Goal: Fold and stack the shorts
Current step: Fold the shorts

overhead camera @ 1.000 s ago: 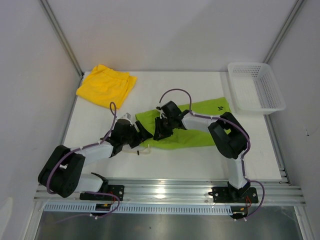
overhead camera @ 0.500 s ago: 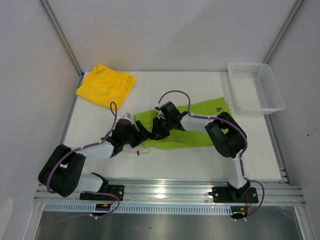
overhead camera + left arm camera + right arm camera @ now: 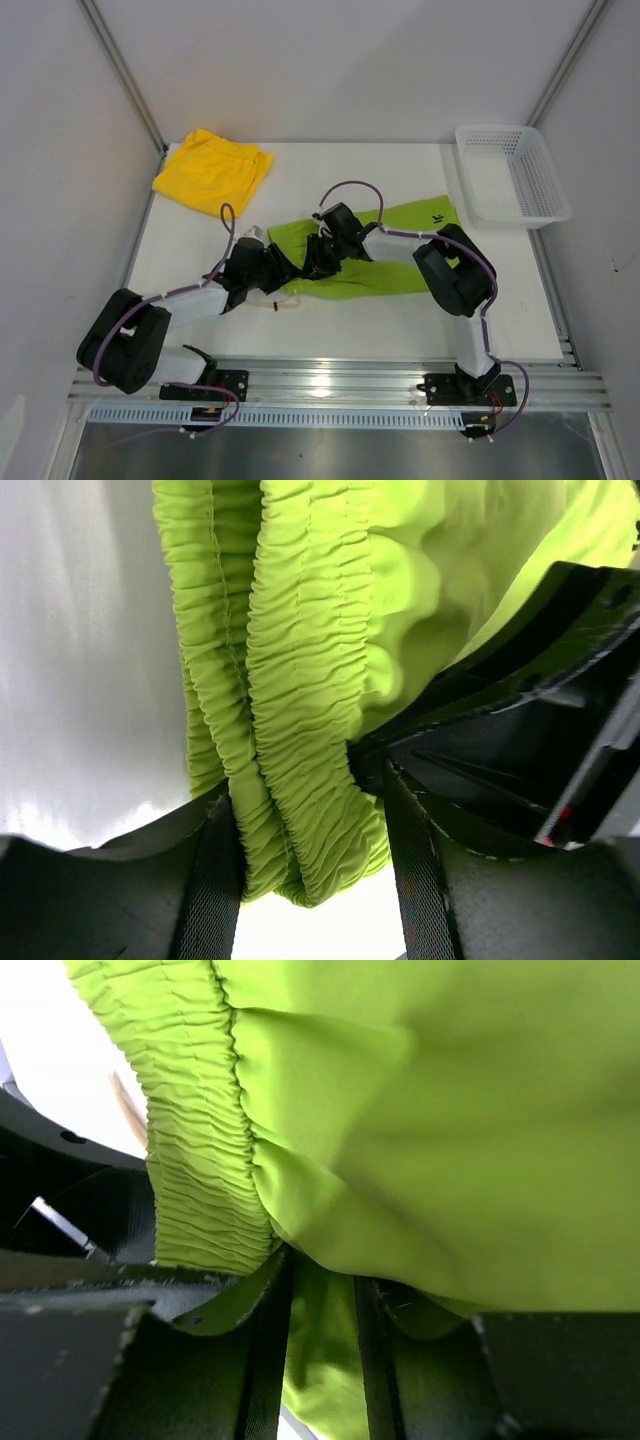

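The lime green shorts (image 3: 400, 250) lie spread across the middle of the table. Their gathered waistband (image 3: 300, 680) is at the left end, where both grippers meet. My left gripper (image 3: 288, 268) has the bunched waistband filling the gap between its two pads (image 3: 212, 890). Just right of it, my right gripper (image 3: 318, 260) is shut on a thin fold of the same green cloth (image 3: 330, 1360), next to the elastic band (image 3: 195, 1160). The yellow shorts (image 3: 213, 170) lie folded at the far left corner, away from both arms.
A white mesh basket (image 3: 500, 128) stands at the far right corner, partly over the table edge. A pale cord lies on the table (image 3: 200, 235) below the left gripper. Grey walls close in on both sides.
My left gripper's jaws have narrowed onto the green waistband. My right gripper has shifted slightly, and the cloth's left end bunches more.
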`<state>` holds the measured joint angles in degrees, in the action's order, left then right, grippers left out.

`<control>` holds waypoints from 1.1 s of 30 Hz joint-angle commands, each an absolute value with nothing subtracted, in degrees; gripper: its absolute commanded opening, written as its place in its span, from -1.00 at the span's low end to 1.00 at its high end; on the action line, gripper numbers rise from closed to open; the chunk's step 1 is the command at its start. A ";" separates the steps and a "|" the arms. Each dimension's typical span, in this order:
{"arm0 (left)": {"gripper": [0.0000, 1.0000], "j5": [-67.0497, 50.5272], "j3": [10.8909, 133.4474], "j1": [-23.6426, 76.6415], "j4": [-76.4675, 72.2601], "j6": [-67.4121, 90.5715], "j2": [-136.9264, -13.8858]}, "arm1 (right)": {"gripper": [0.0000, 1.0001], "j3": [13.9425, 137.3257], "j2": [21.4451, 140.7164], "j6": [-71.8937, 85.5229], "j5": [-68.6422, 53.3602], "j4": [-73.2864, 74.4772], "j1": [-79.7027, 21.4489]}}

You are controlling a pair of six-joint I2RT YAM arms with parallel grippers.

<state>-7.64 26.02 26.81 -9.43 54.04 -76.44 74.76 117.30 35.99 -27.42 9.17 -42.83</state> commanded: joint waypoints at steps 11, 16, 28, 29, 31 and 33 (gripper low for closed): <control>0.48 -6.95 30.49 28.30 -8.80 50.98 -76.90 | -0.28 68.03 100.56 30.86 -18.82 14.76 -35.95; 0.48 -1.50 34.27 30.58 -1.60 48.87 -79.01 | -0.29 65.75 98.70 29.88 -18.28 15.21 -34.37; 0.37 18.54 46.66 39.28 18.44 46.32 -85.24 | -0.29 60.03 95.54 28.65 -20.39 13.98 -29.88; 0.36 18.98 47.28 39.55 19.15 46.32 -86.99 | -0.29 59.86 95.45 28.57 -20.56 13.97 -29.53; 0.36 19.42 48.95 40.16 20.30 46.23 -88.67 | -0.29 59.59 95.10 28.48 -21.00 13.89 -29.27; 0.36 19.69 49.65 40.51 20.83 46.41 -90.43 | -0.29 59.41 95.01 28.30 -21.09 13.89 -28.83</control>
